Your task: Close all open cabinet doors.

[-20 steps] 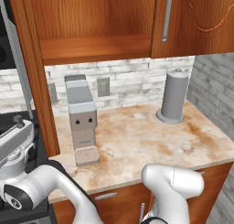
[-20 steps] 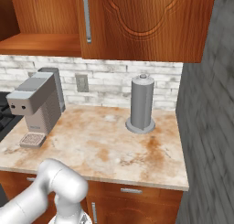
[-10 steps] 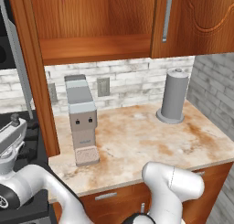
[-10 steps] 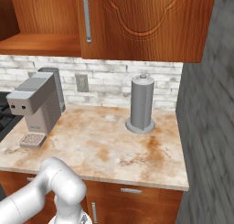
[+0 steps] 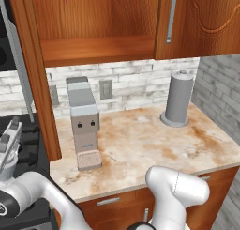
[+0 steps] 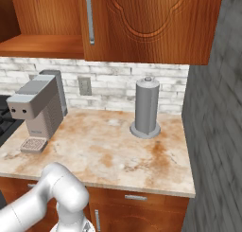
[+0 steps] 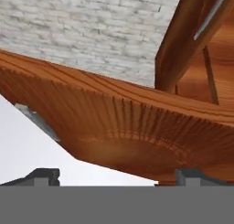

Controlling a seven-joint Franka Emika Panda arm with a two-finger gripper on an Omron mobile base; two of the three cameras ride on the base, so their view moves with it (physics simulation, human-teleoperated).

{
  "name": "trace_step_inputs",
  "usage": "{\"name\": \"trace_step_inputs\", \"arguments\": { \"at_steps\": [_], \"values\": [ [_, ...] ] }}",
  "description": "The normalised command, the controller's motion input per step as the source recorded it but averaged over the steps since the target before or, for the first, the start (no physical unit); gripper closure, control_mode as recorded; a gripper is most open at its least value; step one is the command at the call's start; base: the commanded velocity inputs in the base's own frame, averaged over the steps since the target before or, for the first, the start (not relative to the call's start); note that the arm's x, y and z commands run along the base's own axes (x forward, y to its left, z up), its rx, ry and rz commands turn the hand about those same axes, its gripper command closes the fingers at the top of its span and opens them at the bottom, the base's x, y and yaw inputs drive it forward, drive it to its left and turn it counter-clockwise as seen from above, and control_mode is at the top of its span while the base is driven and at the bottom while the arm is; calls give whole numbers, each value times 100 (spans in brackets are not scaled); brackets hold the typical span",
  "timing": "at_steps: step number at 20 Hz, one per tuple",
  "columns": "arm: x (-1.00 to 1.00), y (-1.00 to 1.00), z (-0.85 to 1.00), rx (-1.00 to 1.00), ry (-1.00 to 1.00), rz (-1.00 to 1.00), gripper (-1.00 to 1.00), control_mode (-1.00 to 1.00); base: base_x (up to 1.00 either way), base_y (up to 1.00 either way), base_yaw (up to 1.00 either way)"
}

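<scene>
Hand (image 5: 10, 139) stands spread and empty off the bench's (image 5: 140, 144) left edge, beside the open cabinet door (image 5: 28, 74) that juts out edge-on over that edge; the closed door (image 5: 197, 22) hangs above the bench's right half. Rigid, hinged wood — probably swings easily; I'd push flat on its face, away from the hinge.

Reddish-brown cabinet doors (image 6: 151, 22), grey coffee machine (image 5: 83, 121), white-grey brick wall (image 6: 118, 86), mottled beige counter (image 5: 150, 144).
</scene>
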Motion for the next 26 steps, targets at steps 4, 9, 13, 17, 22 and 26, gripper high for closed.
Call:
{"name": "trace_step_inputs", "arguments": {
  "at_steps": [4, 9, 13, 17, 22, 26],
  "values": [
    [0, -35, 1, 0, -10, 29, -100, -100, 0, 0, 0],
    [6, -28, 2, 15, 1, 3, -100, -100, 0, 0, 0],
    [4, -32, 27, 12, 0, 0, -100, -100, 0, 0, 0],
    [0, -32, 37, 6, 0, 0, -100, -100, 0, 0, 0],
    [0, -14, 24, 2, 0, 4, -100, -100, 0, 0, 0],
    [-2, -23, 34, 0, -5, 7, -100, -100, 0, 0, 0]
  ]
}}
